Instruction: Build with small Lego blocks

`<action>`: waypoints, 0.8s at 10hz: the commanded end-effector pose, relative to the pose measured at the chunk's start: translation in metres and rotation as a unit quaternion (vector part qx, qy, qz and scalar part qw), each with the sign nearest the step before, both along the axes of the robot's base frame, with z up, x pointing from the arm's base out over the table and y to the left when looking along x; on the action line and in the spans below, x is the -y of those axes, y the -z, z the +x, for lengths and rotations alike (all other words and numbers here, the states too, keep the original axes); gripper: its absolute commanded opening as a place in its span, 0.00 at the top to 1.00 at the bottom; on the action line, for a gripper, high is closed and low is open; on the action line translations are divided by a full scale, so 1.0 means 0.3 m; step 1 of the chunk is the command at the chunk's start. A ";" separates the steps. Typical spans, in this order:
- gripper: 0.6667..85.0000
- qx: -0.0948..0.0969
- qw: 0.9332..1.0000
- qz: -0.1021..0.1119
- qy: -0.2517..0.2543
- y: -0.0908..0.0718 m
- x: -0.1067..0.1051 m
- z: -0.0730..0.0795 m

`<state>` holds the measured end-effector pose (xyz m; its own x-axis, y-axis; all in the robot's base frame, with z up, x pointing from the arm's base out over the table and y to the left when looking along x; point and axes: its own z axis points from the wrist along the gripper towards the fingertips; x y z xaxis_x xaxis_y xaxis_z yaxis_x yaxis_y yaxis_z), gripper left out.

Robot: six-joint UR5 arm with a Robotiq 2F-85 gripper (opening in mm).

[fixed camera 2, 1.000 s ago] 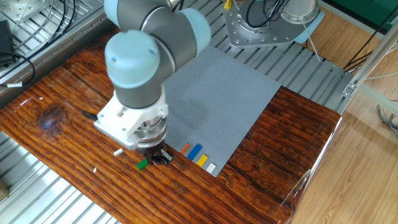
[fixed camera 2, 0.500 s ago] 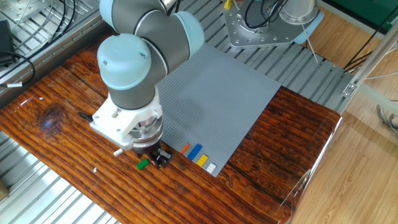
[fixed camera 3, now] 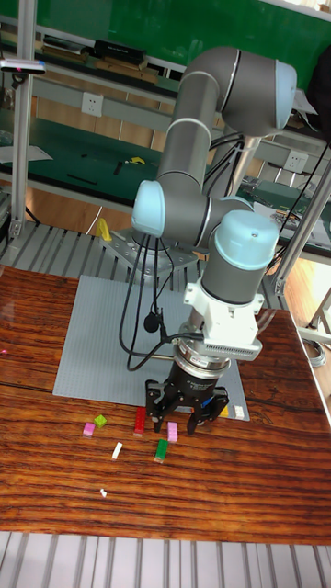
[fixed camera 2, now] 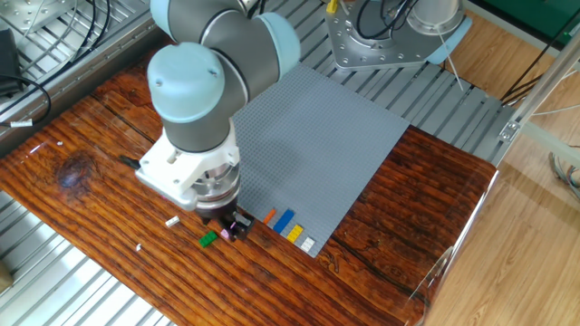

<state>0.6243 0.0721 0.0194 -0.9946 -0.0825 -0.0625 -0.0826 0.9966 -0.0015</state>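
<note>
Picking looks like the step in hand: the black two-finger gripper [fixed camera 3: 181,407] hangs low over the loose small Lego blocks, fingers spread open, straddling a small pink plastic brick [fixed camera 3: 172,431], with a red brick [fixed camera 3: 140,421] just left and a green brick [fixed camera 3: 162,449] nearer. Next move, I'd judge: drop squarely and close. A short row already sits on the grey studded baseplate [fixed camera 2: 317,136]. Contact with the brick is hard to make out.

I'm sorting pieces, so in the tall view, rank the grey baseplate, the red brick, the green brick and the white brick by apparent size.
1. Grey baseplate
2. Red brick and green brick: look alike, not ranked.
3. White brick, narrowest.
</note>
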 end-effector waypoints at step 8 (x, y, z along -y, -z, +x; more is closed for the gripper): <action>0.41 0.013 1.000 0.001 0.001 0.057 -0.008 -0.009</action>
<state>0.6204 0.0726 0.0071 -0.9933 -0.0843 -0.0786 -0.0838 0.9964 -0.0104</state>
